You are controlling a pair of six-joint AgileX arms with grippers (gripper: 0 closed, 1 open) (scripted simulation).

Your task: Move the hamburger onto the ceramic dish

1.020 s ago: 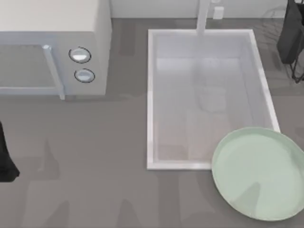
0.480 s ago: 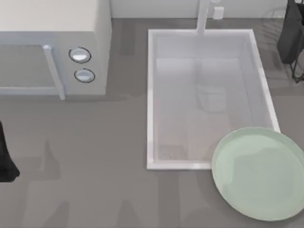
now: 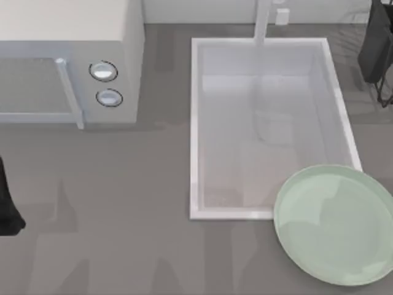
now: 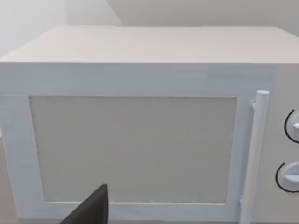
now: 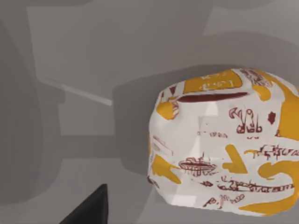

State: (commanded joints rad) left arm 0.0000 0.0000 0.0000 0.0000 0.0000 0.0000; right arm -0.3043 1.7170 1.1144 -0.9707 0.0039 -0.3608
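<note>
The hamburger (image 5: 224,144) is a rounded cream-white lump with yellow-orange patches and dark red markings. It lies on a grey surface in the right wrist view. One dark fingertip (image 5: 91,210) of my right gripper shows at that view's edge, apart from the hamburger and not touching it. The ceramic dish (image 3: 334,224), a large pale mint-green plate with a shallow rim, sits at the table's front right and overlaps the sink's near corner; nothing lies on it. My left arm (image 3: 6,206) is parked at the table's left edge, and one of its fingertips (image 4: 91,210) points at the microwave door.
A white microwave (image 3: 67,61) stands at the back left, door shut, with a vertical handle (image 4: 254,154) and two knobs. A white rectangular sink basin (image 3: 195,129) with a tap takes up the middle back. A dark object (image 3: 376,49) stands at the back right corner.
Faint shadows on the dish and inside the sink have shifted. The dish, the microwave and the left arm have stayed where they were.
</note>
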